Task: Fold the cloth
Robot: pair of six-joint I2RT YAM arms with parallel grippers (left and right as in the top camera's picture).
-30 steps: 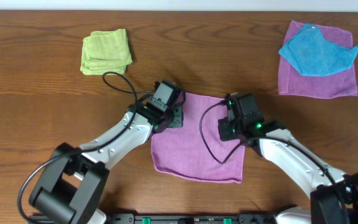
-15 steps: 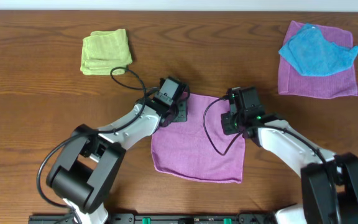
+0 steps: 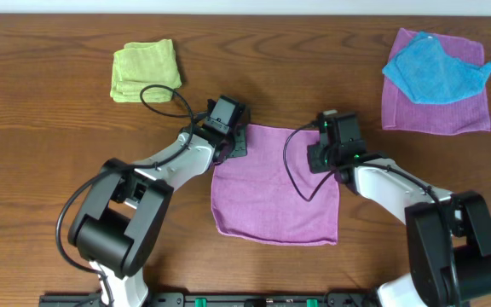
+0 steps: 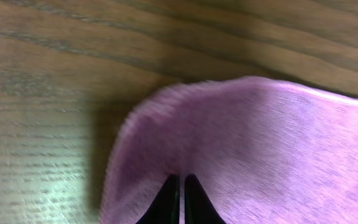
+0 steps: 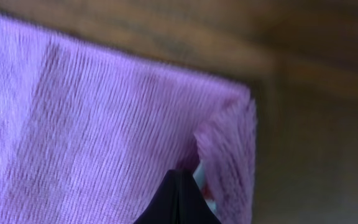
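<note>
Left gripper [image 4: 180,198]: tips pressed together, pinching the magenta cloth [image 3: 275,192] near its far left corner. Right gripper [image 5: 180,190]: pinching its far right corner. Cloth lies flat, mid-table [image 3: 41,170].

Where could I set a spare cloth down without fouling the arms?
The table is bare along the far side between the green cloth and the blue cloth lying on its purple cloth, and at the near-left corner. The middle is crowded: the left gripper and right gripper pinch the far corners of the centre cloth.
</note>
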